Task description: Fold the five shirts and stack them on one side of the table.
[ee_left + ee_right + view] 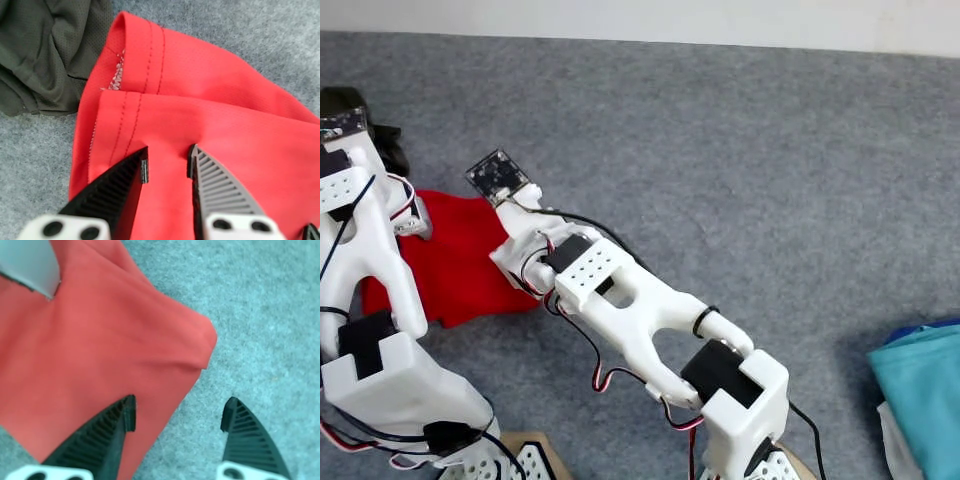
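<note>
A red shirt (460,262) lies folded over on the grey carpeted table at the left. Its stitched hem (131,95) shows double in the left wrist view. My left gripper (168,165) hovers open over the shirt's upper layer, close to that hem, with nothing between its fingers. My right gripper (180,412) is open wide. It straddles the shirt's edge beside a rounded corner (200,342), one finger over red cloth and the other over bare carpet. A dark shirt (45,50) lies crumpled next to the red one, at the far left (382,135).
A teal shirt (923,385) lies on other cloth at the right edge of the table. Both white arms (620,300) reach in from the near edge toward the left. Grey carpet (750,170) covers the middle and far side.
</note>
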`<act>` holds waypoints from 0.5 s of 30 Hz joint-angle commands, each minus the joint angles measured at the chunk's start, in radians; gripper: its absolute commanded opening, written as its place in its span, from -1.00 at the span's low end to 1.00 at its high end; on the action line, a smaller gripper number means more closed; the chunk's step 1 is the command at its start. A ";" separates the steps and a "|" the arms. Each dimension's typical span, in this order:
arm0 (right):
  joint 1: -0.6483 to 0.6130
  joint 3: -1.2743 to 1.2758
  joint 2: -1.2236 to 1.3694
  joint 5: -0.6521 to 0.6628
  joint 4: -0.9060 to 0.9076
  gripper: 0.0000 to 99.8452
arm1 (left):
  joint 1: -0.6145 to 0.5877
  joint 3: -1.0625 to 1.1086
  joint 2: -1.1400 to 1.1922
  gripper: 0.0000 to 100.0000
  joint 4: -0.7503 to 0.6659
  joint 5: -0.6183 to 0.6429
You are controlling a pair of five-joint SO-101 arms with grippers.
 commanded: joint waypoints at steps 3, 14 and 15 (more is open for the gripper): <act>0.004 -0.108 0.084 -0.049 -0.018 -0.44 | -0.007 0.021 -0.042 -0.70 -0.021 0.009; -0.030 -0.251 0.275 -0.051 -0.016 -0.44 | -0.007 0.079 -0.042 -0.70 -0.086 0.011; -0.035 -0.262 0.285 -0.051 -0.016 -0.44 | -0.007 0.079 -0.042 -0.70 -0.086 0.011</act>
